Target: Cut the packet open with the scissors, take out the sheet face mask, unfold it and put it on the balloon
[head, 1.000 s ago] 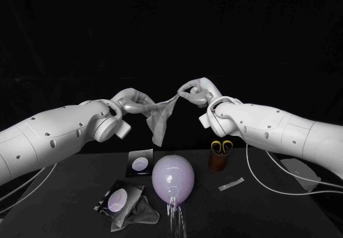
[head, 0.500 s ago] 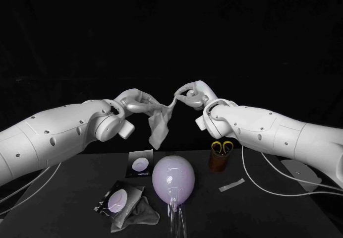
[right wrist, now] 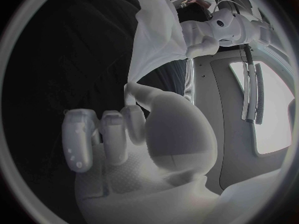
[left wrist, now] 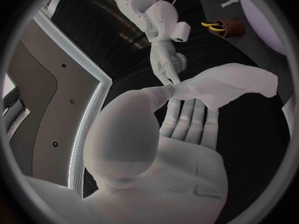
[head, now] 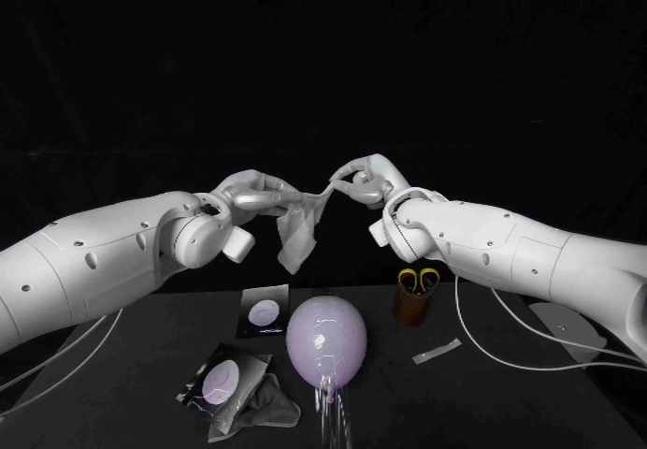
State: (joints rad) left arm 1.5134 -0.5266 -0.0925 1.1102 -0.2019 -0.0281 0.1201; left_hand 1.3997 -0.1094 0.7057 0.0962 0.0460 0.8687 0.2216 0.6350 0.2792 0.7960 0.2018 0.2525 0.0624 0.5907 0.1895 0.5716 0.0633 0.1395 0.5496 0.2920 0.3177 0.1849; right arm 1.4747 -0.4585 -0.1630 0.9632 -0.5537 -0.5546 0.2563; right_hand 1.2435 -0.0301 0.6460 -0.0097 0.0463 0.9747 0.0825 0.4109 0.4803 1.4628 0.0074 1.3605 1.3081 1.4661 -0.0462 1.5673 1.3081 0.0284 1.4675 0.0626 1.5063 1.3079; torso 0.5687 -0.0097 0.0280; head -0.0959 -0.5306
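Observation:
The white sheet mask [head: 298, 228] hangs in the air above the table, still partly folded, held between both hands. My left hand [head: 255, 195] grips its upper edge, and my right hand [head: 362, 180] pinches the opposite corner between thumb and a finger. In the left wrist view the mask [left wrist: 231, 87] drapes from my left hand [left wrist: 184, 127] with the right hand [left wrist: 164, 62] just beyond. In the right wrist view my right hand [right wrist: 127, 128] holds the mask [right wrist: 152, 39]. The pale purple balloon [head: 326, 339] lies on the table below. The yellow-handled scissors [head: 418, 277] stand in a brown holder.
A dark packet [head: 265, 309] lies left of the balloon, and another packet [head: 220, 379] sits nearer the front on a crumpled grey sheet [head: 267, 409]. A small cut strip [head: 436, 351] lies right of the balloon. Cables [head: 502, 348] trail on the right.
My right hand has drifted left toward the left hand, so the mask's top edge between them is shorter and slacker. The things on the table have not moved.

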